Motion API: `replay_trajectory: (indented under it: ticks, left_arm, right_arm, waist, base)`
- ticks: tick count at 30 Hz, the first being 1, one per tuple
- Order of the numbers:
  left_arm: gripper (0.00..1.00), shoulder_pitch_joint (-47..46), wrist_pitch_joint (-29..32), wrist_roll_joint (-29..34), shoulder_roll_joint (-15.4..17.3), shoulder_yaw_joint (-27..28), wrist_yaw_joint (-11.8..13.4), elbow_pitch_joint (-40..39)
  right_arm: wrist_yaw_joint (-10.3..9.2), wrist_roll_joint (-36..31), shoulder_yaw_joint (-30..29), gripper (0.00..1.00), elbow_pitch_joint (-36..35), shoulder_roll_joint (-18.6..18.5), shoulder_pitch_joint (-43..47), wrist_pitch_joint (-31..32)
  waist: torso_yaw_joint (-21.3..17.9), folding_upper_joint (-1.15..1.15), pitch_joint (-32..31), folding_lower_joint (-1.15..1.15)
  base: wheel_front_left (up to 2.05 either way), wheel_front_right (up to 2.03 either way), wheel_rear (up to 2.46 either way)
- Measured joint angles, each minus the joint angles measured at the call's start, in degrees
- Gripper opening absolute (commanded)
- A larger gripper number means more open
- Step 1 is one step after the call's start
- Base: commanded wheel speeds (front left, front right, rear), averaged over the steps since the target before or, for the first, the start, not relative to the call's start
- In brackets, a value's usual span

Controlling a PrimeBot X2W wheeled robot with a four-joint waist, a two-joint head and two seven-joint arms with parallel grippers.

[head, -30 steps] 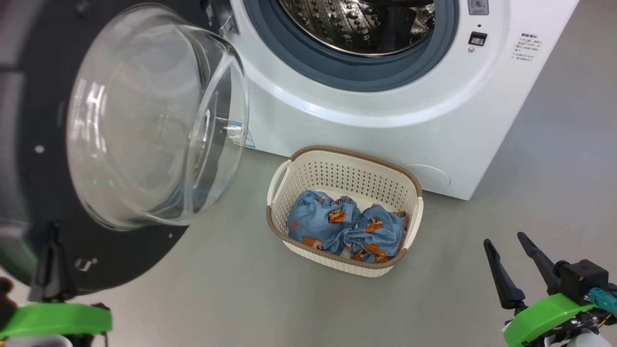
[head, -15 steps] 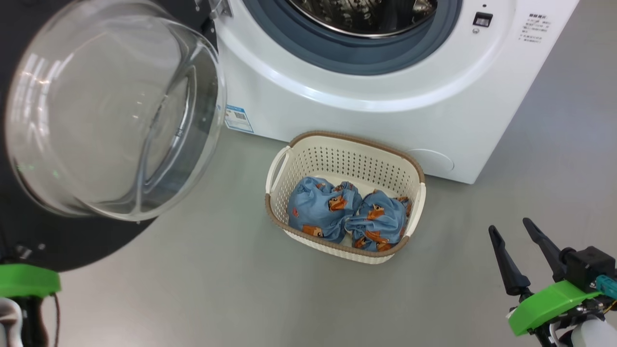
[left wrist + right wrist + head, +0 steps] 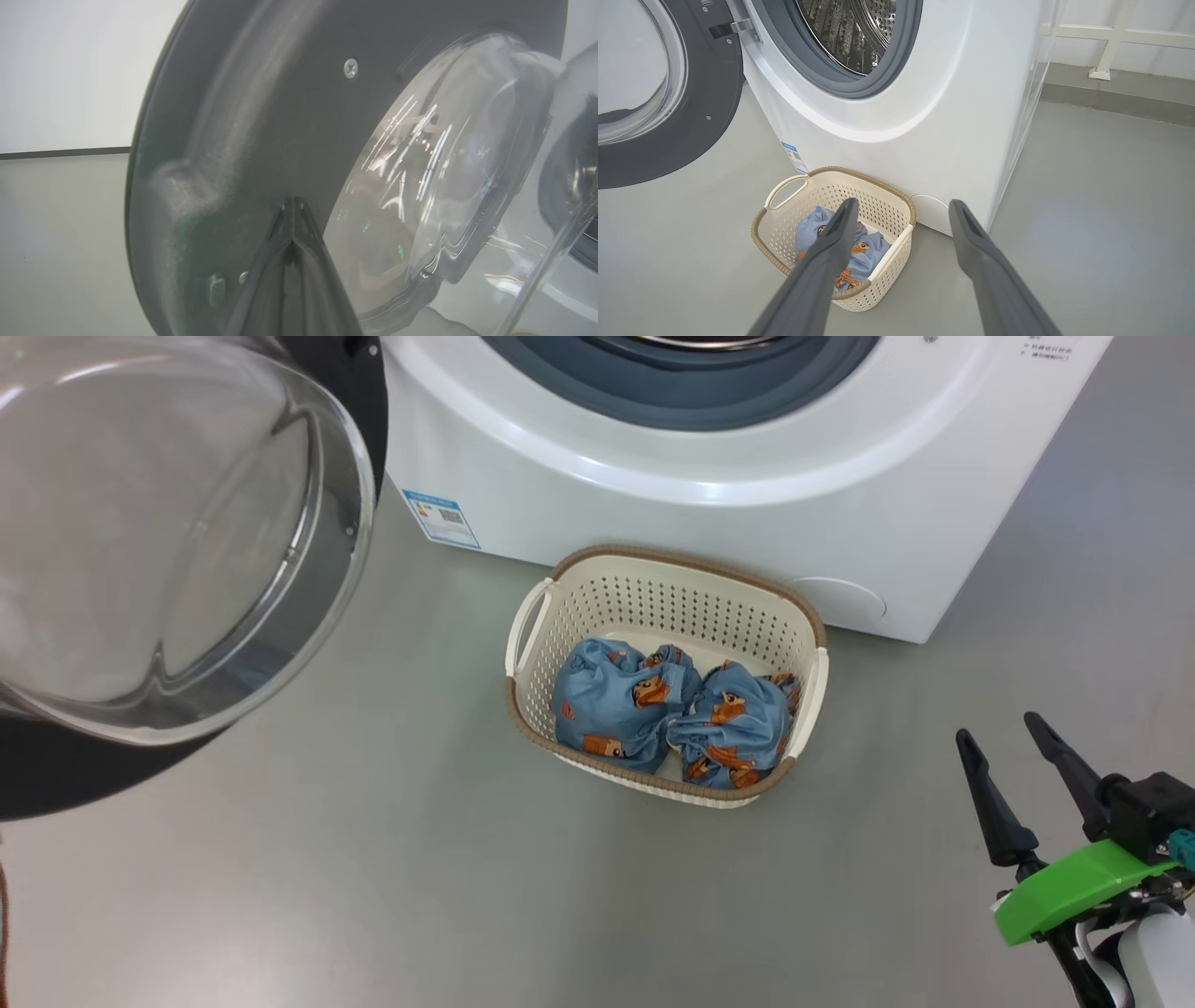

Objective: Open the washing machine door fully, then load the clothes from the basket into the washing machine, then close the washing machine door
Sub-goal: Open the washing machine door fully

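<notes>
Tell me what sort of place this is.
Likely a laundry area, perhaps a test room: a front-loading washer with its door open, a basket of clothes before it, on a bare grey floor.

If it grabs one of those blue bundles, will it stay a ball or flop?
Probably flop: the clothes are loosely crumpled fabric, so a bundle would likely sag and unfurl. Likely light, being small and thin cloth. It may drag its neighbour, since the two bundles touch.
</notes>
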Motion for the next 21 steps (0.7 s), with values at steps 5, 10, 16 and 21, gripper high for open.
replay_trajectory:
  ticks: [5, 10, 16, 21]
  left_arm:
    - [0.0, -2.92, 0.0, 1.4, 1.2, 1.92, -0.73, 3.27]
    - [0.0, -5.82, 0.0, 2.12, 2.49, 3.92, -1.67, 6.08]
    - [0.0, -8.44, 0.0, 2.85, 4.05, 5.76, -2.27, 8.98]
    - [0.0, -10.37, 0.0, 3.82, 5.38, 6.56, -2.7, 11.78]
  right_arm:
    - [0.0, -0.08, 0.56, 1.0, 0.01, -0.43, -1.18, 0.0]
    - [0.0, -0.16, 1.18, 1.0, -0.04, -1.03, -2.87, 0.0]
    - [0.0, -0.47, 1.51, 1.0, -0.04, -1.35, -4.0, 0.0]
    - [0.0, -0.47, 1.8, 1.0, 0.0, -1.45, -4.89, 0.0]
  waist:
    - [-0.23, 0.0, 1.45, 0.0]
    - [-0.66, 0.0, 3.29, 0.0]
    - [-1.26, 0.0, 5.16, 0.0]
    - [-1.83, 0.0, 6.21, 0.0]
  base:
    - [0.0, 0.0, 0.0]
    - [0.0, 0.0, 0.0]
    - [0.0, 0.0, 0.0]
    - [0.0, 0.0, 0.0]
